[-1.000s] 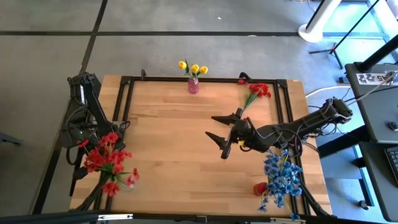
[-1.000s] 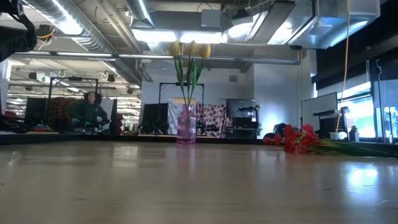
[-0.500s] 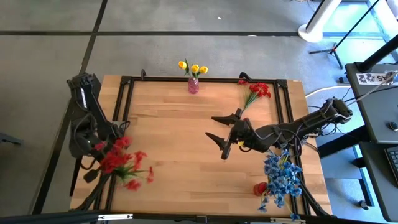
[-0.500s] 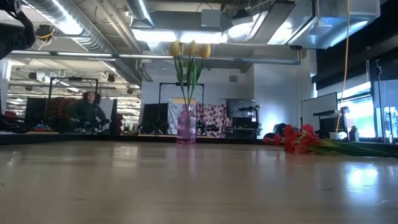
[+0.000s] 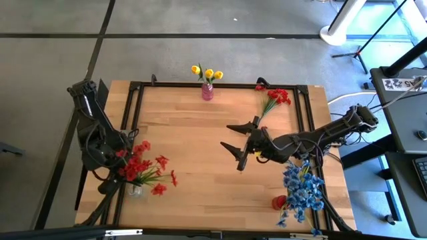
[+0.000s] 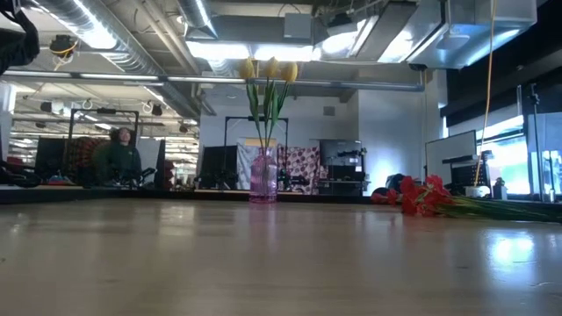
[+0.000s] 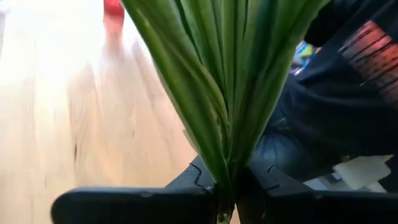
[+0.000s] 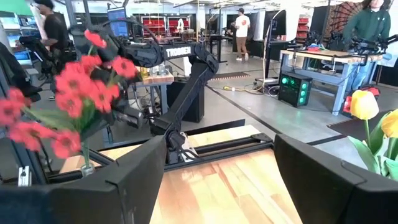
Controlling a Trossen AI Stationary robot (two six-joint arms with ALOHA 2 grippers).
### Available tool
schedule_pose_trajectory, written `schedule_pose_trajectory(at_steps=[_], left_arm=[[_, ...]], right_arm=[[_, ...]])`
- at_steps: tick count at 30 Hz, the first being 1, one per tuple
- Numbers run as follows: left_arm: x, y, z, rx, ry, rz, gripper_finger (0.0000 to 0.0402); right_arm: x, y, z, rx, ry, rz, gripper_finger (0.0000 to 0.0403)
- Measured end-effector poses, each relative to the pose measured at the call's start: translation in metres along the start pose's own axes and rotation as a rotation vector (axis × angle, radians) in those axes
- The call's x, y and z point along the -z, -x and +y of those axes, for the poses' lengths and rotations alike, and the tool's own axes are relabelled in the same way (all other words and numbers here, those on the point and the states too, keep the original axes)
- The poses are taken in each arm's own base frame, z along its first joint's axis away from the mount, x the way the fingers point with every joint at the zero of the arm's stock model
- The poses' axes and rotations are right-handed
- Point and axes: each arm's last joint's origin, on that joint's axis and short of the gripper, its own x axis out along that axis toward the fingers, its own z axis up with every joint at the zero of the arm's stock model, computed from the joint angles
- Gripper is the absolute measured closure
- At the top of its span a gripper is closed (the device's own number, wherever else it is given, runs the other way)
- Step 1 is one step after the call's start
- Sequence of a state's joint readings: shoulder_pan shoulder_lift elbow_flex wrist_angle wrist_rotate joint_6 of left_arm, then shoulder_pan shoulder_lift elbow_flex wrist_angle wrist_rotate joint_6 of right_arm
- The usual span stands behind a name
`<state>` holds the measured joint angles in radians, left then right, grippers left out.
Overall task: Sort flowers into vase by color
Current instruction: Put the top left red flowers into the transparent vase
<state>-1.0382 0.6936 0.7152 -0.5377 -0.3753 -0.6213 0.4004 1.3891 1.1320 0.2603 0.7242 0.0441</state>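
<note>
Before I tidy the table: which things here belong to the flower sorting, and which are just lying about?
Part of the job:
- red bunch in the left gripper
- loose red flowers
- blue flowers
- yellow flowers in the pink vase
- red vase
- clear vase

Not part of it:
- cables beside the table
- the waiting right gripper, open

wooden table point(image 5: 200, 147) in black frame, grey floor around it; low view shows a workshop behind with a standing person point(image 6: 118, 156) in dark green, black monitors point(image 6: 219, 167), patterned cloth point(image 6: 301, 167); right wrist view shows people standing point(image 8: 239, 25) among benches.
</note>
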Motion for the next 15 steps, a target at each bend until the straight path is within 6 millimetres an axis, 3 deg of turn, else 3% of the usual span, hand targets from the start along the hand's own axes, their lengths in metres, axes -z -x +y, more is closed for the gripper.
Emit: schedule_pose_trajectory(at_steps=[5, 15], left_arm=[[-0.011, 0.009, -0.003, 0.006, -0.051, -0.039, 0.0378], [-0.006, 0.028, 0.001, 0.047, -0.038, -0.021, 0.0378]], right_arm=[[0.0, -0.003, -0.003, 0.012, 0.002, 0.002, 0.0104], [0.002, -0.003, -0.004, 0.007, -0.014, 0.02, 0.0104]])
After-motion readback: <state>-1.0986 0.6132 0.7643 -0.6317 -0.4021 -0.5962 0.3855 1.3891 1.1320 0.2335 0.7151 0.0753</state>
